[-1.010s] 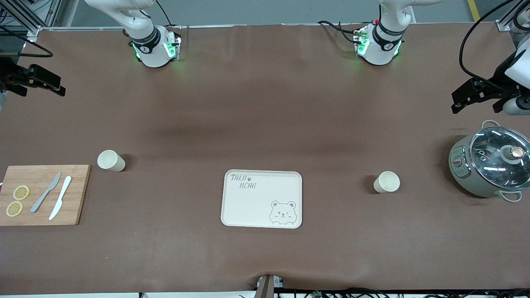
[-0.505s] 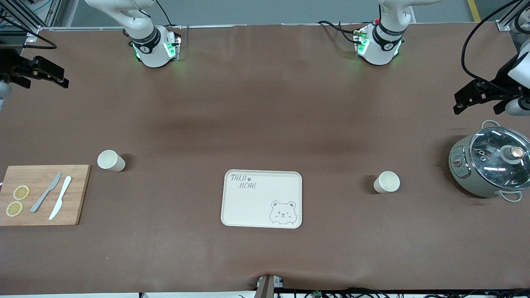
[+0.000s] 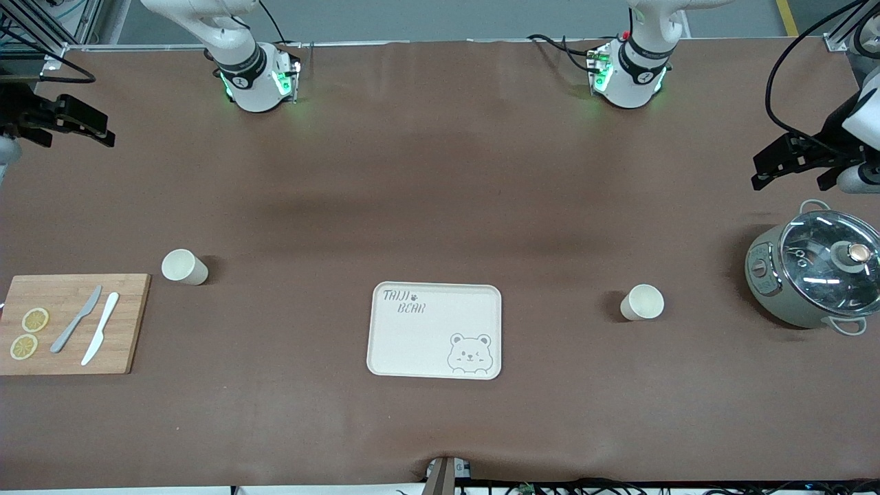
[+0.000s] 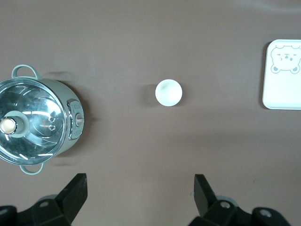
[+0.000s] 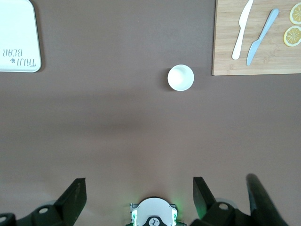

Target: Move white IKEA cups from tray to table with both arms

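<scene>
The tray lies flat near the middle of the table, toward the edge nearest the front camera, and nothing stands in it; only its bear drawing and lettering show. Both white IKEA cups are upright on the bare table, well apart from the tray. One cup stands toward the right arm's end, just beside the corner of the wooden cutting board. The other cup stands toward the left arm's end, between the tray and the lidded pot. Judged from this layout, the move from tray to table looks complete, one cup set down on each arm's own side so neither arm had to cross the other.

The left gripper hangs high over the table's edge at the left arm's end, above the pot's side, with jaws wide apart and nothing between them. The right gripper hangs over the edge at the right arm's end, its jaws equally spread and empty. Each wrist view looks straight down on its own cup, which suggests both arms are parked clear of the work.

Both cups appear empty. The pot's glass lid is on, and no contents can be made out through it. The board carries two lemon slices, a grey knife and a white knife.
</scene>
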